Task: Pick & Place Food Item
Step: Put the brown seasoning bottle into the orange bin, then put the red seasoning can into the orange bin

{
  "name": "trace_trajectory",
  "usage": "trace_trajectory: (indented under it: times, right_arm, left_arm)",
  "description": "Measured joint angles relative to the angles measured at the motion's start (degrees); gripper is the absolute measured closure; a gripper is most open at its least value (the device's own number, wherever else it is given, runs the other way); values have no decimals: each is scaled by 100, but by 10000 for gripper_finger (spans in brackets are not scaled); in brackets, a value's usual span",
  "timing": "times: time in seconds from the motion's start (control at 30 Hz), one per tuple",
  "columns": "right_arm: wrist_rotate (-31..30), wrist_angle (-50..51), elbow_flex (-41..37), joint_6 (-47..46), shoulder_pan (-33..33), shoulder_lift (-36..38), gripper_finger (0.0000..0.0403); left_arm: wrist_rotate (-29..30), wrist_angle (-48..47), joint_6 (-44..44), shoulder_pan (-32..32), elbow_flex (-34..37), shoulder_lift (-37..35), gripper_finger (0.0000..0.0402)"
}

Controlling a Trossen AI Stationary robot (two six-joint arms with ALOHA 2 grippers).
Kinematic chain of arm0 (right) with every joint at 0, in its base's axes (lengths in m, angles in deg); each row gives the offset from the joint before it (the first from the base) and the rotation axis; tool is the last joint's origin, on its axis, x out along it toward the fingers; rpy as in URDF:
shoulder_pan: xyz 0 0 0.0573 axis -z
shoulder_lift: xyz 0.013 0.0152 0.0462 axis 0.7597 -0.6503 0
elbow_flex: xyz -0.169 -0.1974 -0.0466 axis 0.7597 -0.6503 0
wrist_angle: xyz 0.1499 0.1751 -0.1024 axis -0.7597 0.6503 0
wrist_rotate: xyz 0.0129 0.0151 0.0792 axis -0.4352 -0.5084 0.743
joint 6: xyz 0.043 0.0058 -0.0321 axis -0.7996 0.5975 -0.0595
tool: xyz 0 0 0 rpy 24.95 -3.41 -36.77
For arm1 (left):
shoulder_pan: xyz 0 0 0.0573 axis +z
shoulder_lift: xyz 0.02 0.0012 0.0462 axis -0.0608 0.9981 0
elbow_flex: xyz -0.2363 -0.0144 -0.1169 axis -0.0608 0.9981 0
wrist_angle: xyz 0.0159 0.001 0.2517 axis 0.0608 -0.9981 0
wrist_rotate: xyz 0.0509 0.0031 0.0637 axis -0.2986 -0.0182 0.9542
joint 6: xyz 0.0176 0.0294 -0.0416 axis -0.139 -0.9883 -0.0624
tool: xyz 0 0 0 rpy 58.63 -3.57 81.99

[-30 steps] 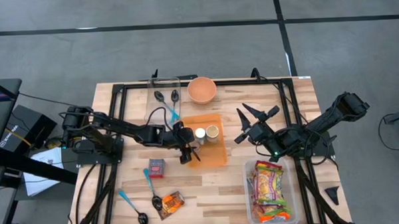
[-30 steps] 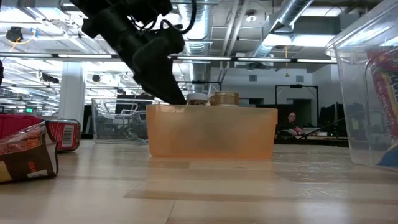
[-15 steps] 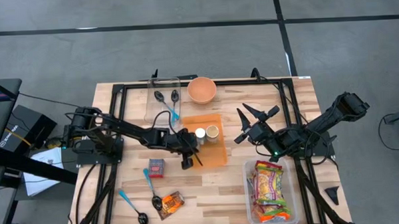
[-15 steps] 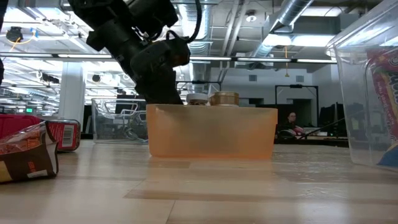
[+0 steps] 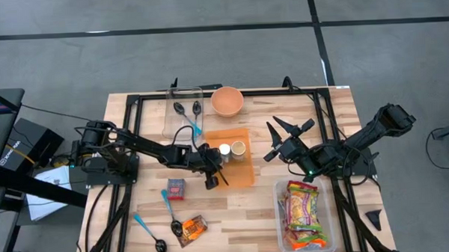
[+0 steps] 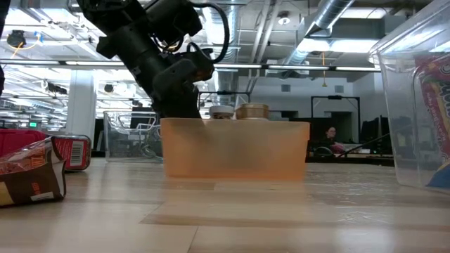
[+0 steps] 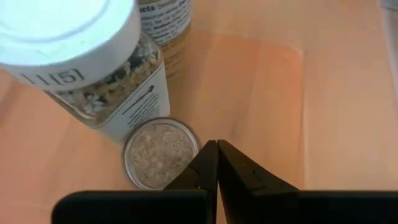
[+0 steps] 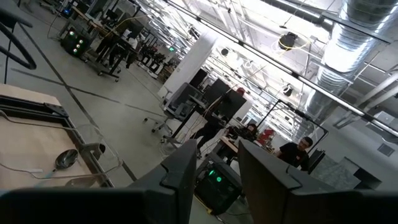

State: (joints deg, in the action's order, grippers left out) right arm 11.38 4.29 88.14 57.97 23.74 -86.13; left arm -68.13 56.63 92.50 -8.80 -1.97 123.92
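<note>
My left gripper (image 7: pixel 216 149) sits pressed together on nothing inside the orange tray (image 5: pixel 242 175), just beside the white-capped spice jar (image 5: pixel 225 150) near its left edge, so no grip yet; right gripper (image 5: pixel 279 139) idles, partly spread.

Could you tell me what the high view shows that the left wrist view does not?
Only the high view shows the raised right gripper, the orange bowl, the clear bin of snack packets, and the spoons and packets on the table. Only the left wrist view shows the jar's printed label, its seasoning contents, and a small round container beside it. Both show the orange tray, the white-lidded jar and the left gripper, jaws shut.
</note>
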Motion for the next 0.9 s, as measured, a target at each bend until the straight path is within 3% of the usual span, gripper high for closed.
trace_trajectory:
  times: [0.6,0.9]
  right_arm:
    - [0,0,0,2,0,0,288]
    - [0,2,0,0,0,0,288]
  left_arm:
    - [371,23,-180,14,15,-88,401]
    - [349,-50,-1130,-146,14,-1155,401]
